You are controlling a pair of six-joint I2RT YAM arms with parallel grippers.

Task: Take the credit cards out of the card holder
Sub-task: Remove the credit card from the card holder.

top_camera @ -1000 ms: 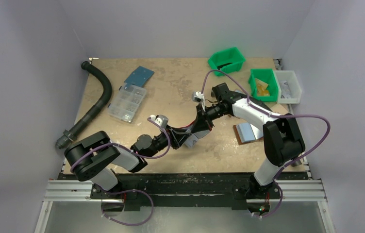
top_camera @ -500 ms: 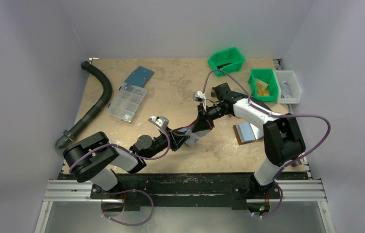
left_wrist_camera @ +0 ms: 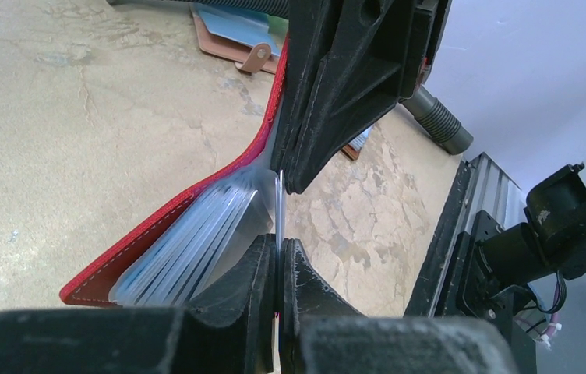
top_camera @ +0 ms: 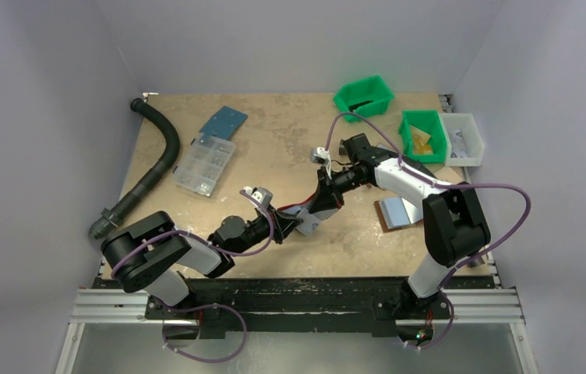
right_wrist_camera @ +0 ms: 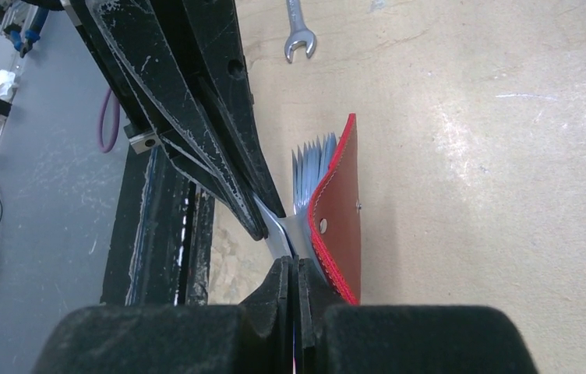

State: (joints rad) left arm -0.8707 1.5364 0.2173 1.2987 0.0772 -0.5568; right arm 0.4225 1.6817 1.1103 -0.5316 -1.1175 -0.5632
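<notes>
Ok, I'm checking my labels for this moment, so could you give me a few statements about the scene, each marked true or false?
1. Both grippers meet at the red card holder. True.
2. The left gripper stands wide open. False: its fingers are shut on a thin pale sheet at the holder's pockets; card or pocket leaf, I cannot tell.
3. A wrench lies on the table. True.
4. The clear compartment box sits at the table's right edge. False: it lies on the left part, beside the black hose.
5. The right gripper is shut. True.
</notes>
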